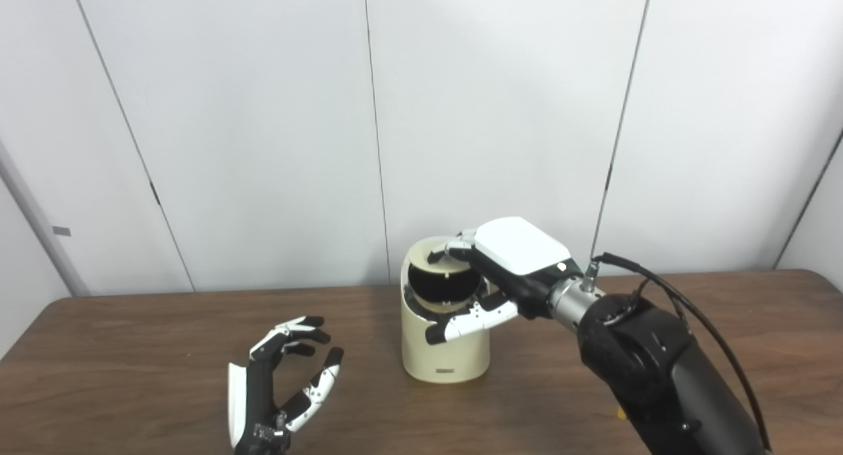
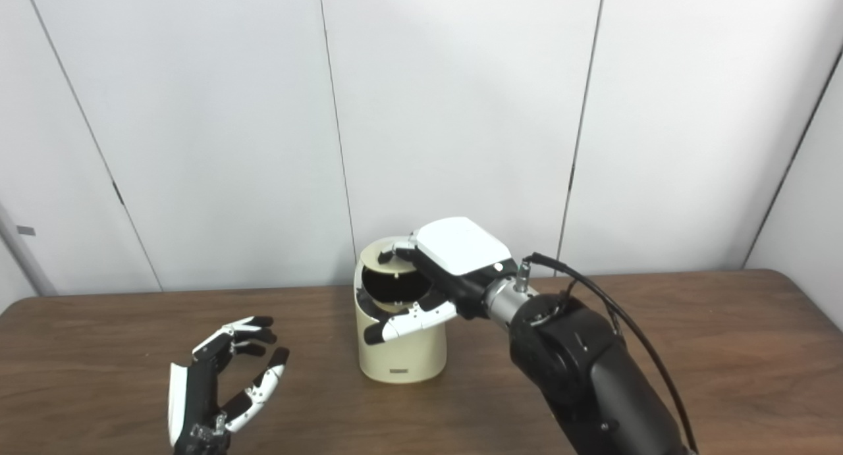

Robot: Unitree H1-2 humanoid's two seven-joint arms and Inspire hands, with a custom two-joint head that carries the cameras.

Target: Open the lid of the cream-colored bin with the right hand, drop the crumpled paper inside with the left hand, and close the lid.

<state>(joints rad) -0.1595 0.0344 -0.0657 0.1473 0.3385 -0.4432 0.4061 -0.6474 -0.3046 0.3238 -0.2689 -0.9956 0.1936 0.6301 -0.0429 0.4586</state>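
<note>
The cream-colored bin [image 1: 446,356] stands on the table's middle. Its round lid [image 1: 431,252] is tilted up at the back, and the dark opening [image 1: 442,282] shows under it. My right hand [image 1: 500,270] reaches over the bin from the right. Its fingertips [image 1: 456,246] rest on top of the lid and its thumb [image 1: 464,324] lies across the bin's front rim. My left hand [image 1: 283,376] hovers low over the table to the left of the bin, fingers apart and holding nothing. No crumpled paper shows in either view.
The brown wooden table [image 1: 132,349] runs across the whole view, with bare wood to the left, right and front of the bin. White wall panels [image 1: 263,112] stand close behind it. A black cable [image 1: 685,303] loops off my right wrist.
</note>
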